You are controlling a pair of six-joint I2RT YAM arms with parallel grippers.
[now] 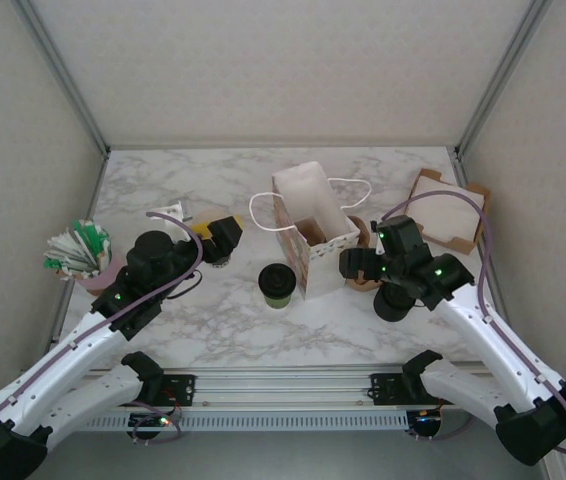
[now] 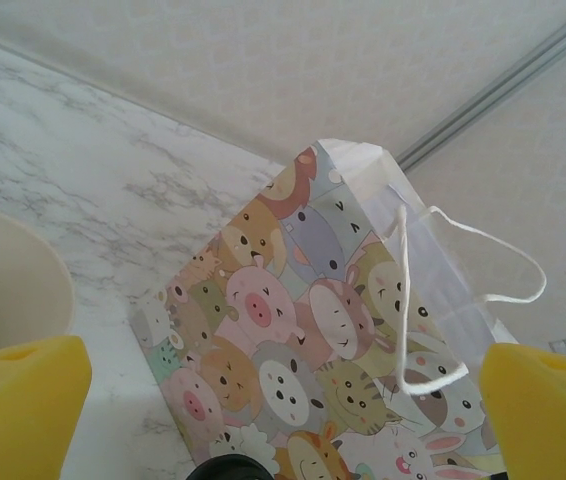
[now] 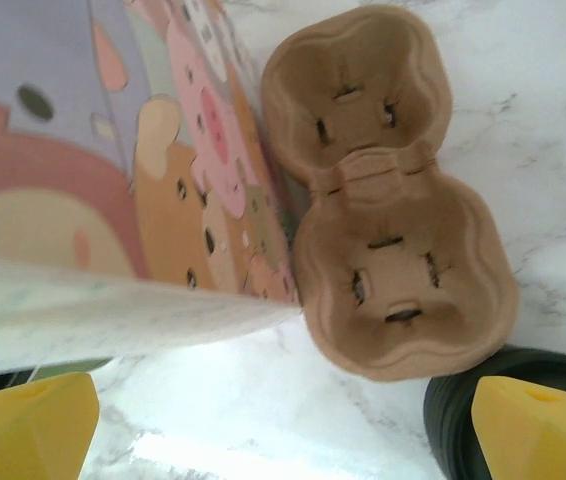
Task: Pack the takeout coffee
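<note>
Bench (image 1: 163, 180) of white marble carries an upright cartoon-animal paper bag (image 1: 308, 235) at its centre. Just left of the bag hangs the left end effector (image 1: 225, 240), spread wide and holding nothing. Just right of it, over a brown pulp cup carrier (image 3: 383, 200), the right end effector (image 1: 356, 265) is equally wide and empty. The lidded coffee cup (image 1: 276, 283) stands on the bench by the bag's near left corner, apparently touching neither.
</note>
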